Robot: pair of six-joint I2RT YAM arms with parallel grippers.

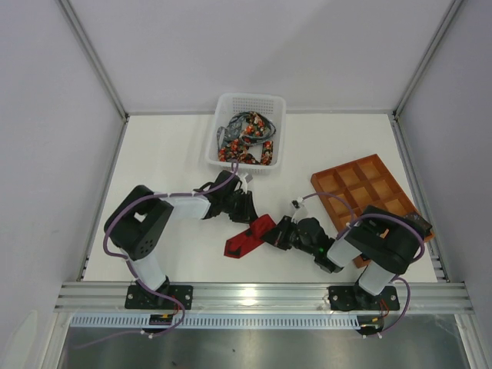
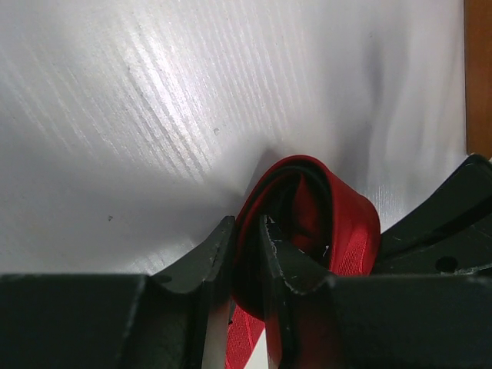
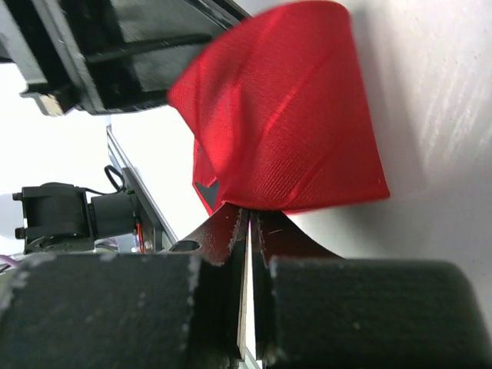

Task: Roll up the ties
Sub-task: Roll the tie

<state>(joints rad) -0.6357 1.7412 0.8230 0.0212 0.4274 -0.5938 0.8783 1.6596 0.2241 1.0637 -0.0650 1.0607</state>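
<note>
The red tie [image 1: 247,239] lies on the table [image 1: 165,154] near the middle, towards the near edge, between both grippers. Its far end is curled into a loose loop [image 2: 350,231]. The left gripper [image 2: 246,234] straddles one wall of that loop. The right gripper [image 3: 247,217] is pressed together, tips at the tie's edge; I cannot tell whether fabric is caught. More ties [image 1: 247,138] fill the basket [image 1: 224,104] at the far side. A tray [image 1: 361,184] sits right.

— Where is room to pass?
— Over the table [image 1: 165,150] left of the basket [image 1: 250,96], and between basket and tray [image 1: 361,188].
— And near centre?
— Blocked: left gripper [image 1: 247,215] and right gripper [image 1: 274,233] crowd the red tie [image 1: 244,242]; any gap there seems slight.
</note>
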